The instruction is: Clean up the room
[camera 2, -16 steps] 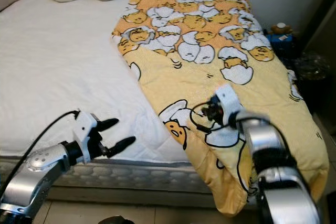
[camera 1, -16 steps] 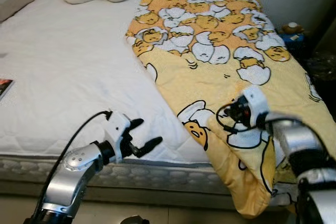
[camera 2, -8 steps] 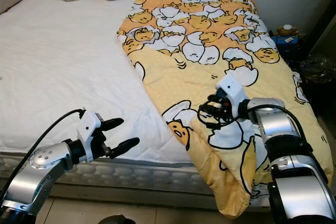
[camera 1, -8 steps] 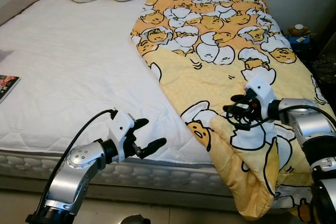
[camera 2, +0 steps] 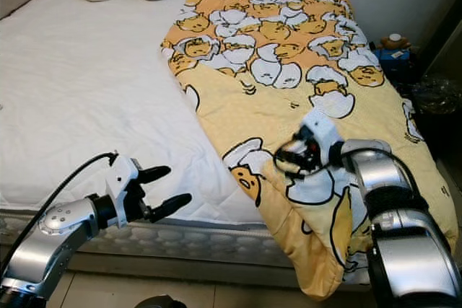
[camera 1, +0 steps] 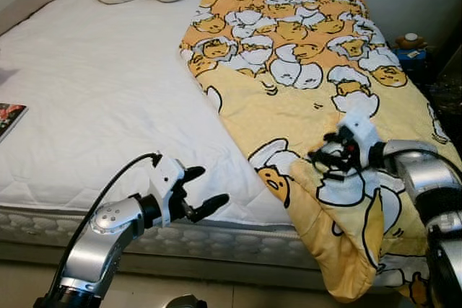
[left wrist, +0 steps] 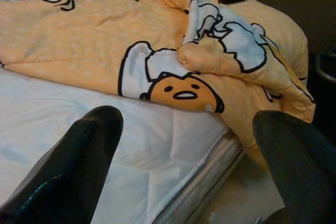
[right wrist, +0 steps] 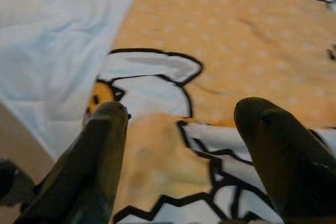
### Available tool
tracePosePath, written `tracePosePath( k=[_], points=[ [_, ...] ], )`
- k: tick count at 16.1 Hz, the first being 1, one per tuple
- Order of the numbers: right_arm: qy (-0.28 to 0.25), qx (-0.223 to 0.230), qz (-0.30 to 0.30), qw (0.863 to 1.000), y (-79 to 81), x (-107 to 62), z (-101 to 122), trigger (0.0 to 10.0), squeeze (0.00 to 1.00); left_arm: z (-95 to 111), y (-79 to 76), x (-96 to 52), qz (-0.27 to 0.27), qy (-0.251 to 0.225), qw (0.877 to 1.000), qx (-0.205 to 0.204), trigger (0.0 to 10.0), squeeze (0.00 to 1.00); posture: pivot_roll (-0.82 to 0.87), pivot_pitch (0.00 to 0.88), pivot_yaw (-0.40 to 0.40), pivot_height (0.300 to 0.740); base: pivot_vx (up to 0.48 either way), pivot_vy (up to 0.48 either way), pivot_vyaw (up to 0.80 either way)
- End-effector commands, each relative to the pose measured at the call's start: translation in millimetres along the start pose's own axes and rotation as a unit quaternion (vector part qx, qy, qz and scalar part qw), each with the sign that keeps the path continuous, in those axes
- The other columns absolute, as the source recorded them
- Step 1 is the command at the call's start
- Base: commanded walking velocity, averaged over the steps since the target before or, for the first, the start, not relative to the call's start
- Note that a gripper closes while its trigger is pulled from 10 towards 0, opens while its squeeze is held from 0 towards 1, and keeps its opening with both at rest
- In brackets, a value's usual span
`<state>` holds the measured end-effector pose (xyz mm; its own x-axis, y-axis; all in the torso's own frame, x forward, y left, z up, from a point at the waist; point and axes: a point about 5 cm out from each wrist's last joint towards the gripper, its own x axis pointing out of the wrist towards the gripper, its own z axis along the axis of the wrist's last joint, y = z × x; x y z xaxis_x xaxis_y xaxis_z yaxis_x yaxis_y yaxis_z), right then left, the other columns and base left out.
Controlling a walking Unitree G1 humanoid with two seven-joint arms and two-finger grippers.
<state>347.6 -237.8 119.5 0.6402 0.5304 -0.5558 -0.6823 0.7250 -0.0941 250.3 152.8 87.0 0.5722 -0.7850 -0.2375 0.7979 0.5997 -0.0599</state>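
Yellow-orange quilted blanket printed with white egg characters covers the right half of the white mattress bed. Its long axis runs from the upper centre of the frame down to the lower right, where a bunched, folded-over corner spills over the bed's foot edge.

Right pincer sits directly over that bunched fold, centre-right of frame; its fingers are spread wide on either side of the raised fabric and hold nothing.

Left pincer, lower left of centre, hovers at the mattress edge, also spread wide and empty. The fold lies to its right, well apart.

Judgement: the right arm is clearly nearer; the fold lies between its fingers, ready for a grasp.
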Motion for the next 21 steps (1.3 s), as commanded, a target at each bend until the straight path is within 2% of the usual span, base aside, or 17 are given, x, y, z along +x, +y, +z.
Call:
tracePosePath(
  k=[1,2,4,6,7,8,9,10,11,14,16,17,19,21],
  points=[
    [0.038,0.012,0.012,0.999,0.0,-0.1,-4.1,10.0,1.0,0.9,-1.4,1.1,-0.021,0.01,1.0,0.002,10.0,0.0,-0.04,0.0,0.041,0.74,0.0,0.0,0.0],
    [0.082,0.014,0.015,0.996,1.0,2.5,-8.3,10.0,1.0,2.6,-1.1,3.4,-0.033,0.013,0.999,-0.003,10.0,0.0,-0.04,0.0,0.046,0.74,0.0,0.0,0.0],
    [0.098,0.011,0.014,0.995,1.9,7.0,-4.9,10.0,1.0,5.4,1.1,5.4,-0.034,0.011,0.999,0.0,10.0,0.0,-0.04,0.0,0.05,0.74,0.0,0.0,0.0],
    [0.103,-0.01,0.023,0.994,7.8,16.8,3.6,10.0,1.0,8.4,4.5,6.5,-0.033,0.005,0.999,-0.008,10.0,0.0,-0.03,0.0,0.046,0.74,0.0,0.0,0.0],
    [0.128,-0.034,0.014,0.991,11.7,24.1,3.4,10.0,1.0,6.3,2.3,4.4,-0.057,0.023,0.998,-0.006,10.0,0.0,-0.02,0.0,0.036,0.74,0.0,0.0,0.0],
    [0.131,-0.05,-0.025,0.99,11.3,28.9,3.5,10.0,1.0,5.3,1.2,2.0,-0.065,0.028,0.997,-0.006,10.0,0.0,-0.01,0.0,0.034,0.74,0.0,0.0,0.0],
    [0.125,-0.043,-0.035,0.991,14.5,34.2,4.0,10.0,0.43,4.6,0.5,-0.4,-0.071,0.032,0.997,-0.012,10.0,0.0,-0.01,0.0,0.031,0.74,0.0,0.0,0.0],
    [0.126,-0.041,-0.031,0.991,16.2,35.6,3.6,10.0,0.0,4.4,0.3,-1.0,-0.073,0.033,0.997,-0.013,10.0,0.0,-0.01,0.0,0.031,0.74,0.0,0.0,0.0],
    [0.154,-0.064,-0.017,0.986,21.2,37.8,-4.9,10.0,0.0,2.2,-1.9,-3.3,-0.082,0.043,0.996,-0.017,10.0,0.0,0.0,0.0,0.024,0.74,0.0,0.0,0.0],
    [0.186,-0.089,-0.017,0.978,29.9,43.2,-21.6,10.0,0.0,-1.1,-5.5,-6.5,-0.085,0.047,0.995,-0.021,10.0,0.0,0.0,0.0,0.019,0.74,0.0,0.0,0.0],
    [0.193,-0.109,-0.03,0.975,31.9,45.3,-27.2,10.0,0.0,-1.6,-6.2,-7.3,-0.083,0.048,0.995,-0.022,10.0,0.0,0.0,0.0,0.017,0.74,0.0,0.0,0.0],
    [0.176,-0.122,-0.055,0.975,32.2,47.3,-28.1,10.0,0.0,-1.6,-6.4,-7.2,-0.075,0.043,0.996,-0.022,10.0,0.0,-0.01,0.0,0.013,0.74,0.0,0.0,0.0],
    [0.166,-0.087,-0.069,0.98,33.8,48.3,-32.6,10.0,0.0,-1.2,-7.8,-6.7,-0.078,0.039,0.996,-0.028,10.0,0.0,-0.01,0.0,0.015,0.74,0.0,0.0,0.0],
    [0.174,-0.054,-0.087,0.979,37.2,48.5,-46.2,10.0,0.0,0.6,-11.1,-7.1,-0.088,0.037,0.995,-0.031,10.0,0.0,-0.02,0.0,0.04,0.74,0.0,0.0,0.0]
  ],
)
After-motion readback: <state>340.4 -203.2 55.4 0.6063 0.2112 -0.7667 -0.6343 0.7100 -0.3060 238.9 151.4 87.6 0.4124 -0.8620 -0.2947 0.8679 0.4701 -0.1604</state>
